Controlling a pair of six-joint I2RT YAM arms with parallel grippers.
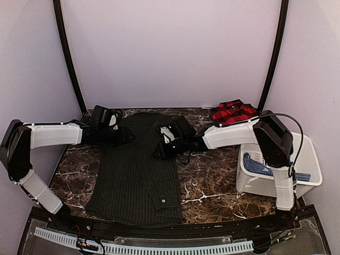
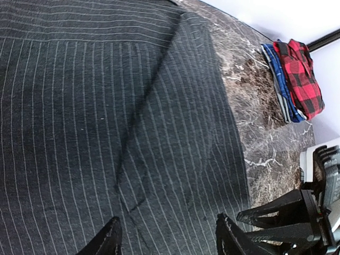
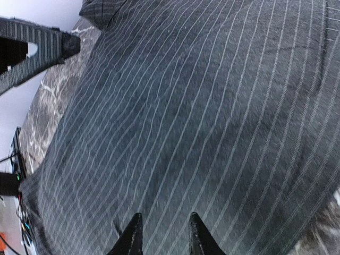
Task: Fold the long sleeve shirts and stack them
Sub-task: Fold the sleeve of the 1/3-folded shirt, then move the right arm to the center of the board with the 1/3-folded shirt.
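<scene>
- Take the pinstriped shirt (image 1: 135, 175) as your landmark: it lies flat on the table (image 1: 212, 180), running from back to near edge.
- Your left gripper (image 1: 126, 135) sits over its left edge, toward the back.
- Your right gripper (image 1: 159, 151) sits over its right edge, opposite.
- The plaid shirt (image 1: 232, 111) lies behind and right of it, atop a stack.
- The bin (image 1: 313, 159) stands well right of it, with a cloth (image 1: 263, 166) inside.

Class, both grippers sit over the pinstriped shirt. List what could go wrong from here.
1. The right gripper, jaws narrow over flat cloth, may pinch only the top layer of the pinstriped shirt.
2. The left gripper stands wider; uneven grabs could skew the shirt.
3. The right arm passes close to the folded plaid shirt and might knock it.
</scene>
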